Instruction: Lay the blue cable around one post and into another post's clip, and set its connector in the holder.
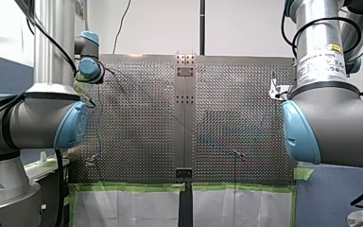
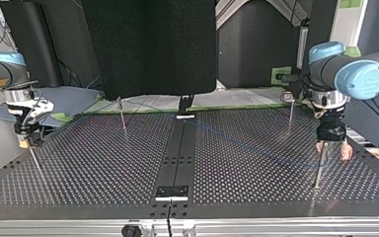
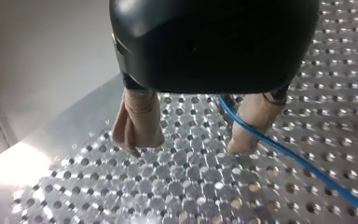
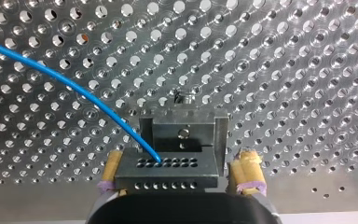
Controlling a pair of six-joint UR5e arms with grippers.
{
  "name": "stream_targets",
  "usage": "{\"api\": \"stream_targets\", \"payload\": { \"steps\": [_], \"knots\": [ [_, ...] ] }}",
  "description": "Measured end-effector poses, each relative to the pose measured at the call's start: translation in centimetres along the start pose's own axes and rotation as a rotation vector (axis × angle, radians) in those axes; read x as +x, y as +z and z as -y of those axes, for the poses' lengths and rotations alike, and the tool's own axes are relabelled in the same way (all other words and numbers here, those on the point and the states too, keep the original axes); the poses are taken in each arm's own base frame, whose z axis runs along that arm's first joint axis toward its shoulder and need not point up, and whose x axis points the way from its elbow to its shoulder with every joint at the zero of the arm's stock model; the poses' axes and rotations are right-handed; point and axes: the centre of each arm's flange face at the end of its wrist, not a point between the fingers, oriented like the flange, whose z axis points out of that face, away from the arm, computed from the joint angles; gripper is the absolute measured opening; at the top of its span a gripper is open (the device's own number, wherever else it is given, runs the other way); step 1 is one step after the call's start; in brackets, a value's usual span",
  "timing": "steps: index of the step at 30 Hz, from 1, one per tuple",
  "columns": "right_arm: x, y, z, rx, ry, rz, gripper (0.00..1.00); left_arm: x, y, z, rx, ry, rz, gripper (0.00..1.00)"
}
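- Perforated metal table (image 2: 103, 163) spreads under both arms, split by a dark centre strip (image 2: 177, 158) that we take as our landmark.
- In the top view our left gripper (image 3: 189, 144) hangs low over the table well to the right of the strip, near a thin upright post (image 2: 319, 170).
- Its beige-padded fingers (image 3: 137, 121) stand apart and clamp nothing.
- Blue cable (image 3: 303, 163) comes out from under that gripper's black body, crosses in front of one finger and lies away over the holes.
- In the top view our right gripper (image 4: 180, 156) sits well to the left of the strip, at the table's edge.
- Its yellow pads (image 4: 249, 170) stand spread at either end of the metal connector (image 4: 168, 175); one lies against it, the other looks just clear of it.
- The cable's end enters the connector's row of holes.
- The connector sits at the front of the grey U-shaped holder (image 4: 182, 130), which is screwed to the table.
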Motion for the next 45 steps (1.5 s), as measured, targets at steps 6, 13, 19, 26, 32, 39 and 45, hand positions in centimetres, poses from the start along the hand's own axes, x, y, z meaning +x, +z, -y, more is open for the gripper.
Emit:
{"api": "stream_targets", "payload": {
  "steps": [6, 13, 19, 26, 32, 39, 45],
  "knots": [
    [0.0, 0.0, 0.0, 0.000, 0.000, 0.000, 1.00, -0.4, -2.1, 0.3, -0.016, 0.000, -0.001, 0.98],
    [0.0, 0.0, 0.0, 0.000, 0.000, 0.000, 1.00, -0.5, -4.4, 1.2, 0.021, -0.020, -0.021, 0.98],
    [0.0, 0.0, 0.0, 0.000, 0.000, 0.000, 1.00, -0.2, -6.4, 2.1, 0.069, -0.065, -0.042, 0.98],
    [0.0, 0.0, 0.0, 0.000, 0.000, 0.000, 1.00, -0.3, -9.2, 1.8, 0.056, -0.053, -0.027, 0.98],
    [0.0, 0.0, 0.0, 0.000, 0.000, 0.000, 1.00, 0.6, -12.3, 1.4, 0.037, 0.004, -0.063, 0.98],
    [0.0, 0.0, 0.0, 0.000, 0.000, 0.000, 1.00, 3.2, -14.7, 0.7, 0.053, 0.070, -0.125, 0.98],
    [0.0, 0.0, 0.0, 0.000, 0.000, 0.000, 1.00, 6.4, -15.6, -0.9, 0.057, 0.127, -0.183, 0.98]
  ]
}}
